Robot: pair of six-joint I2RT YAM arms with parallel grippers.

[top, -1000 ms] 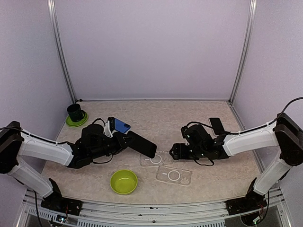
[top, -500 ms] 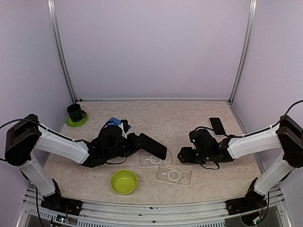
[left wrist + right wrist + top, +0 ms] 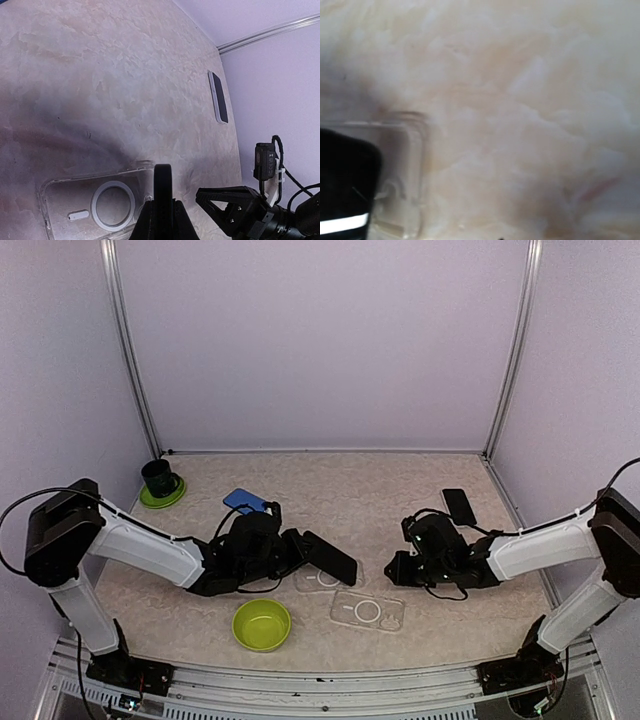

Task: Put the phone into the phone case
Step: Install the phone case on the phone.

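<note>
Phone: slim black rectangular phone [image 3: 335,560], tilted
Case: clear rounded plastic phone case [image 3: 95,200], ring-marked, on mottled beige tabletop [image 3: 350,500]
Left claw [image 3: 300,546]: pinching the phone
Right claw [image 3: 396,567]: nearly closed

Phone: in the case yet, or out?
Out. The left gripper holds the phone tilted on edge over the case, whose ring shows bare in the left wrist view.

Soft, even light; the right wrist view is blurred, the phone case [image 3: 400,155] out of focus.
</note>
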